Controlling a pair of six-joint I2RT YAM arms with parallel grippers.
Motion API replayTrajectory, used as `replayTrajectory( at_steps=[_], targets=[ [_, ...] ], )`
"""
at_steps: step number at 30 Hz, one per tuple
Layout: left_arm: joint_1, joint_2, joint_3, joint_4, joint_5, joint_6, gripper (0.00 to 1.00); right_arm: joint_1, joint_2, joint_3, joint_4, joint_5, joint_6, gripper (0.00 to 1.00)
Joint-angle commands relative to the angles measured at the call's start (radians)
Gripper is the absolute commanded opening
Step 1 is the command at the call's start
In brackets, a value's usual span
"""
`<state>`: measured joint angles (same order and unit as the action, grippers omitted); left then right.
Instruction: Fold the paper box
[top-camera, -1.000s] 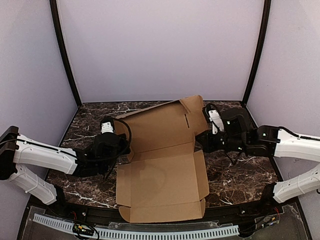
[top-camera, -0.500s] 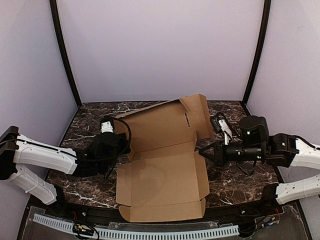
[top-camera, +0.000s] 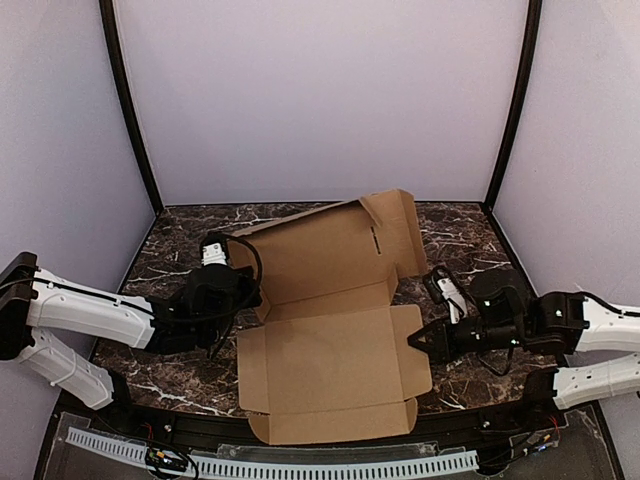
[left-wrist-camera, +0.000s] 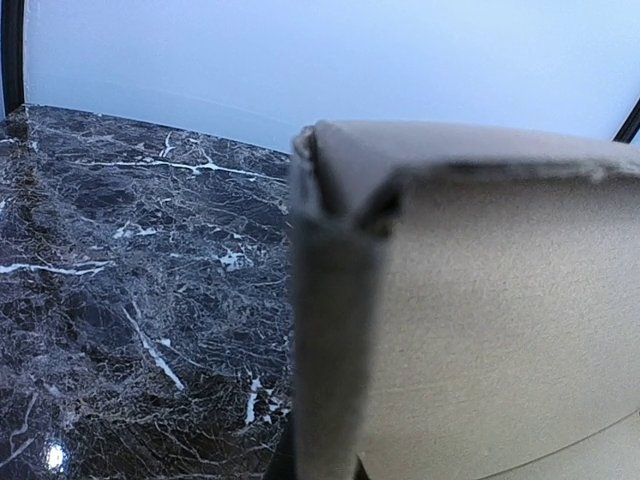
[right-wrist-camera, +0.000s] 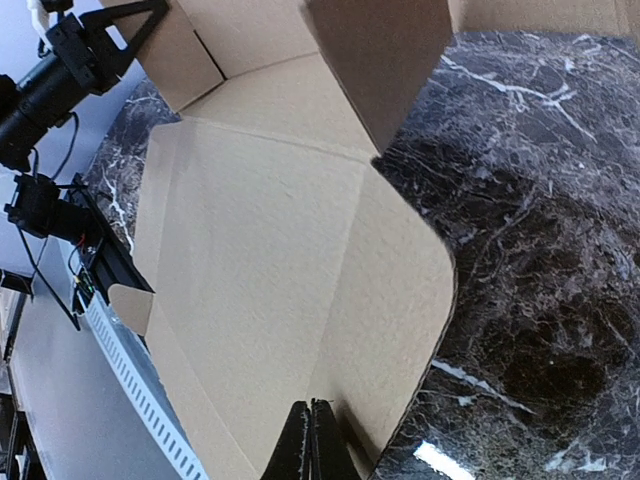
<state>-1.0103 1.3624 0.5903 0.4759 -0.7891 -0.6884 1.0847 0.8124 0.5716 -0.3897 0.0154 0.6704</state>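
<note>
Brown corrugated cardboard paper box (top-camera: 330, 365) sits mid-table on the dark veined marble tabletop (top-camera: 470, 240), base flat, rear panel standing. I read my left gripper (top-camera: 247, 296) as pinched tight on that panel's left edge. My right gripper (top-camera: 411, 342), jaws closed and empty, touches the right side flap.

Brown cardboard paper box (top-camera: 330, 350), half-folded, base flat, rear panel raised
</note>
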Motion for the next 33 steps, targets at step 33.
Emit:
replayTrajectory(
  at_steps=[33],
  targets=[
    [0.021,-0.012,-0.103,0.217,0.188,0.103,0.01,0.007,-0.263,0.225,-0.234,0.297,-0.177,0.25]
  ],
)
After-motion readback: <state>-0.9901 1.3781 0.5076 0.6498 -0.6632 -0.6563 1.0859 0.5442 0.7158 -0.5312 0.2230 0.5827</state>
